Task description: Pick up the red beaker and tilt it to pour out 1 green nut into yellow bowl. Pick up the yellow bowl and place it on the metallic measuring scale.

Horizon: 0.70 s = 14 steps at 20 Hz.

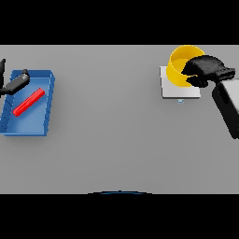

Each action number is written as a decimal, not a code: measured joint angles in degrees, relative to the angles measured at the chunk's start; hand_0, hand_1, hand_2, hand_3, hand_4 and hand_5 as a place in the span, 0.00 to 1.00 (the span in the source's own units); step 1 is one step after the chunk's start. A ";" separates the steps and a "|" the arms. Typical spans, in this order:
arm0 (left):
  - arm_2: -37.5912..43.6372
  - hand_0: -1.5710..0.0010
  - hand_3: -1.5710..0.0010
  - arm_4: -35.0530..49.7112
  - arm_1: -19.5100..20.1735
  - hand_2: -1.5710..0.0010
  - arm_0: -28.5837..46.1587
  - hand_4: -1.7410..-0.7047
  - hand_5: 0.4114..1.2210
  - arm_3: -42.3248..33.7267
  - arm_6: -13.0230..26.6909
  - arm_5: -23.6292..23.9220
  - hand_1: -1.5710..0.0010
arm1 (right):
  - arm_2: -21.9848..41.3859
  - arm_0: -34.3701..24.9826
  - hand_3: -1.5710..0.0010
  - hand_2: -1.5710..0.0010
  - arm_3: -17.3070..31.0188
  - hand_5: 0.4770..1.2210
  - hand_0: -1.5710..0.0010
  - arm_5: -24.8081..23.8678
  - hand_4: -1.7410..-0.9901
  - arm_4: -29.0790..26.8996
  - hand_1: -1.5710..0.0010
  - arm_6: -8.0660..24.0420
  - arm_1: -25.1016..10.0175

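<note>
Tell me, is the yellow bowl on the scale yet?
Not yet: the yellow bowl is held above the metallic scale, the right hand curled around its rim.

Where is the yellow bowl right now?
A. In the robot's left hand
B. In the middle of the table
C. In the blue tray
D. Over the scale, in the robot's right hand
D: the bowl sits over the scale, with the right hand curled on its rim.

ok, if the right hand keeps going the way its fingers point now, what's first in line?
The right hand points toward the view's left, fingers curled on the yellow bowl above the scale. Past the bowl, bare table shows, then the blue tray; depth is unclear.
</note>
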 measured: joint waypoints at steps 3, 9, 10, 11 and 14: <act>-0.95 1.00 1.00 0.02 -0.19 1.00 -1.31 0.91 0.40 0.88 -0.02 0.42 1.00 | 0.50 -1.14 0.06 0.00 5.92 1.00 0.00 -3.10 0.02 0.74 0.03 -0.46 2.45; -0.62 1.00 1.00 0.66 0.02 1.00 -1.15 0.90 0.40 0.47 -0.63 0.00 1.00 | 0.83 -2.64 0.16 0.00 11.59 1.00 0.03 -5.29 0.02 0.37 0.11 -2.43 3.76; -0.73 1.00 1.00 0.61 -0.22 1.00 -1.02 0.90 0.41 0.72 -0.71 0.04 1.00 | 0.84 -2.97 0.26 0.00 11.72 1.00 0.02 -4.43 0.02 -0.02 0.10 -2.61 3.55; -0.95 1.00 1.00 0.39 -0.97 1.00 -1.48 0.90 0.41 1.27 -0.41 0.20 1.00 | 0.78 -3.19 0.35 0.05 12.21 1.00 0.02 -4.04 0.11 -0.34 0.08 -2.37 3.89; -0.75 1.00 1.00 0.60 -1.36 1.00 -2.07 0.89 0.41 2.32 -0.37 -0.31 1.00 | 0.25 -3.57 0.51 0.39 13.37 0.68 0.38 -2.86 0.32 -1.00 0.45 -1.32 4.14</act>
